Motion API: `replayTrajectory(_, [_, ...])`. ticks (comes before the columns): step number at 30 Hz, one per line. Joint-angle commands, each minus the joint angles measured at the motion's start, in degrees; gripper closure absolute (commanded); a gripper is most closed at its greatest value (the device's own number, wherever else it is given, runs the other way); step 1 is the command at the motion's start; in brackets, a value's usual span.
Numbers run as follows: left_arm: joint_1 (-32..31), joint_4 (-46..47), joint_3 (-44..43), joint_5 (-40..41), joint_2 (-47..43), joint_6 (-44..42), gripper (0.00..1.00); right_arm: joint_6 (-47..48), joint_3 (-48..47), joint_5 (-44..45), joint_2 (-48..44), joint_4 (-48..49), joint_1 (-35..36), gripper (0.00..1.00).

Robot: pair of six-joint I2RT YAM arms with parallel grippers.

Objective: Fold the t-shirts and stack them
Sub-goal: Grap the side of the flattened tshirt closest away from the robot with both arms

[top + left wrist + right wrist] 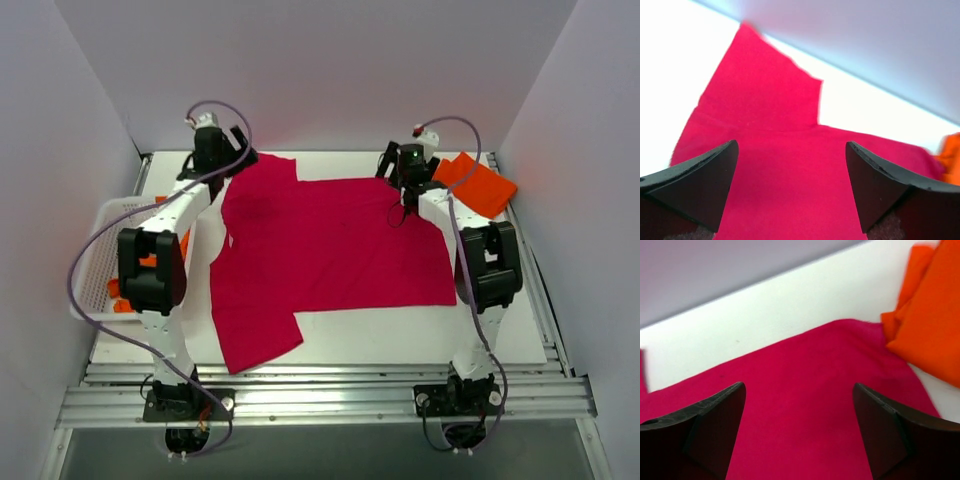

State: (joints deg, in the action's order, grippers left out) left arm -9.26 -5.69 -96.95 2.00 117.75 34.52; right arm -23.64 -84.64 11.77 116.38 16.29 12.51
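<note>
My left gripper [790, 145] stands with its jaws wide apart and nothing between them, and my right gripper [798, 386] is spread the same way, also empty. Directly below both lies the crimson pink-red soft cloth t-shirt [330, 240], flat on the white table [400, 340]. Its long axis runs across me, shoulders toward my left arm and hem toward my right. My left fingers hang over the base of the far sleeve [765, 85]. My right fingers hang over the far hem corner, so each arm is nearest its own end of the far edge.

I judge that the next fold turns on this: the far edge sits under both tools, and the near edge lies straight back toward my bases. Just beyond my right gripper, touching or barely off the hem corner, rests the bright orange folded cloth t-shirt [930, 325]. The white plastic mesh basket [95, 235] stands right at my left arm, partly beneath it.
</note>
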Motion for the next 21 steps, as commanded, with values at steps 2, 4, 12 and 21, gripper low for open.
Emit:
replayTrajectory(2, [-2.1, 2.3, 7.9, 7.6, -21.8, -3.6, 0.03, 6.7, 7.7, 17.0, -22.3, 3.6, 7.3, 0.15])
replayTrajectory(4, [-4.5, -1.7, 12.7, 10.8, -29.9, -4.8, 0.06, 5.8, 14.2, 19.1, -28.1, 3.7, 9.9, 0.15])
replayTrajectory(12, [-22.6, 19.2, 53.7, 18.2, -61.8, -11.8, 0.06, -4.6, 38.6, -3.7, -52.9, 12.3, 10.8, 0.04])
replayTrajectory(21, [-22.9, 36.8, 69.3, 8.7, -73.5, -2.7, 0.06, -12.1, 49.9, -4.9, -55.5, 16.2, 19.5, 0.0])
